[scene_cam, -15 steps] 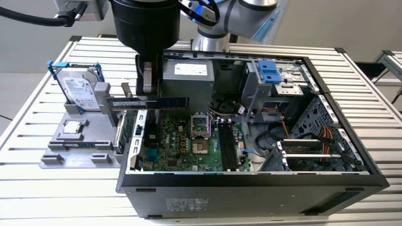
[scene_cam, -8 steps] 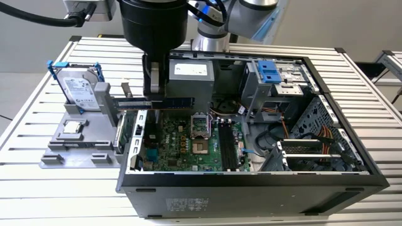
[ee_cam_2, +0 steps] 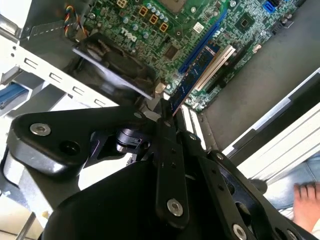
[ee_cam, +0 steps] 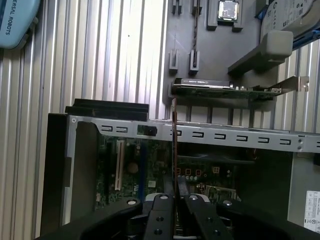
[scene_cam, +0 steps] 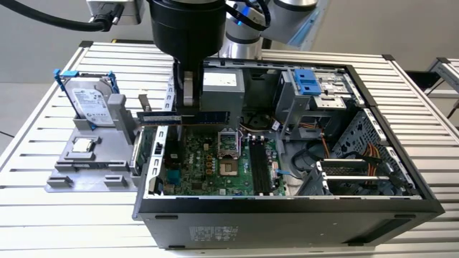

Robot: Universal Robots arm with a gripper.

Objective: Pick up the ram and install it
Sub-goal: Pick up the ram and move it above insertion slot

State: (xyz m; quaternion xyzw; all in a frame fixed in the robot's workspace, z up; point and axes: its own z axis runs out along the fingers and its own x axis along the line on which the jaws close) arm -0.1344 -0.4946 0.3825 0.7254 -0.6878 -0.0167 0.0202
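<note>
The end effector (scene_cam: 188, 105) clamps the ram (scene_cam: 161, 118), held level over the case's (scene_cam: 287, 220) side wall; card (scene_cam: 145, 146) at seven o'clock, drive (scene_cam: 92, 105) at nine.

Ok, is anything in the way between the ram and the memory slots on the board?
Nothing visible. The claw holds the ram above the open case, over its wall at the exterior view's left. The slots look empty further to that view's right, and the cables sit beyond them.
</note>
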